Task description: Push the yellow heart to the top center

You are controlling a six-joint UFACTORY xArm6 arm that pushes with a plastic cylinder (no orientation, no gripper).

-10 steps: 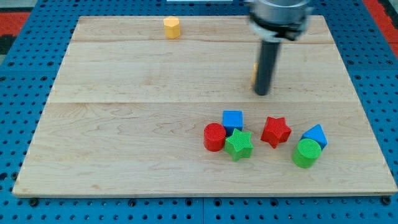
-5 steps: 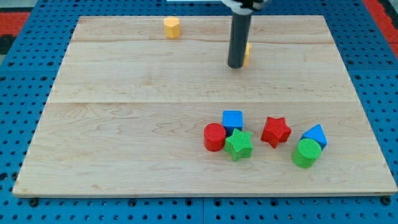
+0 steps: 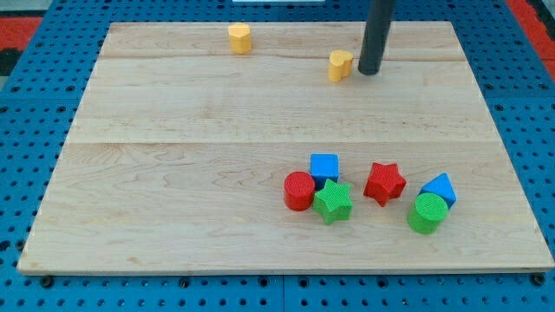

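Eight blocks sit on the pale wooden board [image 3: 173, 130], ringed by blue pegboard [image 3: 26, 173]; my tip [image 3: 369, 71], fingerless, stands just right of the yellow heart [image 3: 340, 65] near the top edge.

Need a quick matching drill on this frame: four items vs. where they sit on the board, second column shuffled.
Items:
1. yellow heart
2. yellow block near the top edge
3. red cylinder
4. green cylinder

Places:
A. furthest toward the view's right in the lower cluster, just below the blue triangular block
B. view's left end of the lower cluster, beside the green star
C. just to the view's left of my tip
D. alone, upper left of centre

Pairs: 1-C, 2-D, 3-B, 4-A
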